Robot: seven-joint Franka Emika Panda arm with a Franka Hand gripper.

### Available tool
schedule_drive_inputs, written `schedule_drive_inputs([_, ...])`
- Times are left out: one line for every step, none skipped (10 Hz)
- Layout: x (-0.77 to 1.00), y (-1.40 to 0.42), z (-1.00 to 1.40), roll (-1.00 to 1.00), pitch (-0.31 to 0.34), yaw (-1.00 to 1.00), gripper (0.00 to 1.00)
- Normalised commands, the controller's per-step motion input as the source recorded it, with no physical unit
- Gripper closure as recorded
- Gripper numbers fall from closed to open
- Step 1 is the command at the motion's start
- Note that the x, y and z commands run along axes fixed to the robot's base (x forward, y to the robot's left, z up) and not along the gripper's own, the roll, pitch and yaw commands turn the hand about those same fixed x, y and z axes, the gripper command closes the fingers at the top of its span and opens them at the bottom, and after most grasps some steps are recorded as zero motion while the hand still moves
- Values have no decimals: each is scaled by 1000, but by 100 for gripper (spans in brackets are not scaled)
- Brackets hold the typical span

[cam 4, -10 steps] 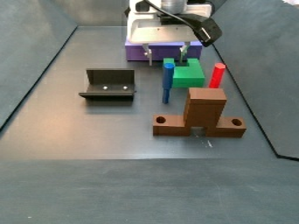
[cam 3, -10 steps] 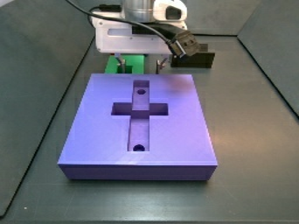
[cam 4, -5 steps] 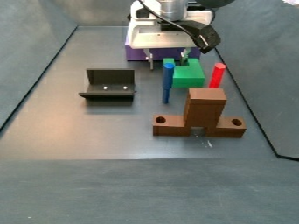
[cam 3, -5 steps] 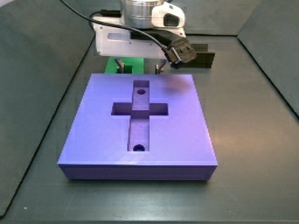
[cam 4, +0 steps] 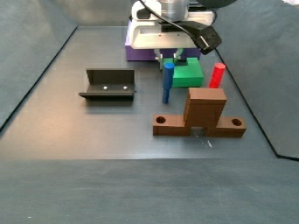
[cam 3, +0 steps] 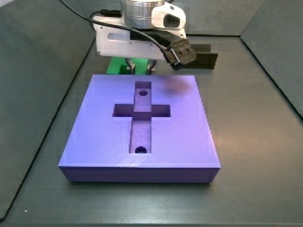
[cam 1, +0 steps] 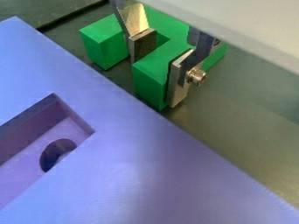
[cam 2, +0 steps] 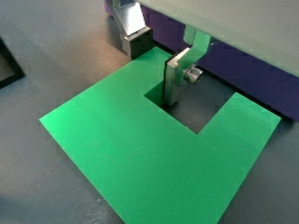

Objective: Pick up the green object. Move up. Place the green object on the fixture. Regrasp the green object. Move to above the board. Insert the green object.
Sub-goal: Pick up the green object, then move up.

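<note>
**Gripper straddling the green object**

Your gripper (cam 2: 158, 57) sits low over the green object (cam 2: 152, 153) at the far end of the board (cam 3: 142, 124). In both wrist views its fingers (cam 1: 184, 77) stand narrowly apart, one inside the notch and one outside, bracketing a green arm; actual contact you cannot tell. The fixture (cam 4: 108, 85) stands well apart on the worktop (cam 4: 93, 140).

White boxy gripper (cam 3: 134, 62) housing, black cables, flat silver fingers (cam 1: 184, 77), small screw

Dark grey desk (cam 4: 70, 140) carries purple board (cam 3: 148, 129), green object (cam 4: 187, 77), dark fixture (cam 4: 107, 85), brown block (cam 4: 201, 115) — claw (cam 2: 156, 61) low at green object.
</note>
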Motion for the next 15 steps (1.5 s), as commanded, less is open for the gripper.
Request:
schedule_drive_inputs([0,0,0,0,0,0,100])
schedule_drive_inputs([0,0,0,0,0,0,100])
schedule_drive_inputs([0,0,0,0,0,0,100])
schedule_drive_inputs([0,0,0,0,0,0,100])
schedule_drive_inputs([0,0,0,0,0,0,100])
schedule_drive_inputs([0,0,0,0,0,0,100])
schedule_drive_inputs([0,0,0,0,0,0,100])
schedule_drive_inputs([0,0,0,0,0,0,100])
schedule_drive_inputs([0,0,0,0,0,0,100])
schedule_drive_inputs([0,0,0,0,0,0,100])
schedule_drive_inputs([0,0,0,0,0,0,100])
schedule_drive_inputs([0,0,0,0,0,0,100])
schedule_drive_inputs([0,0,0,0,0,0,100])
schedule_drive_inputs([0,0,833,0,0,0,100])
schedule_drive_inputs([-82,29,734,-5,53,27,100])
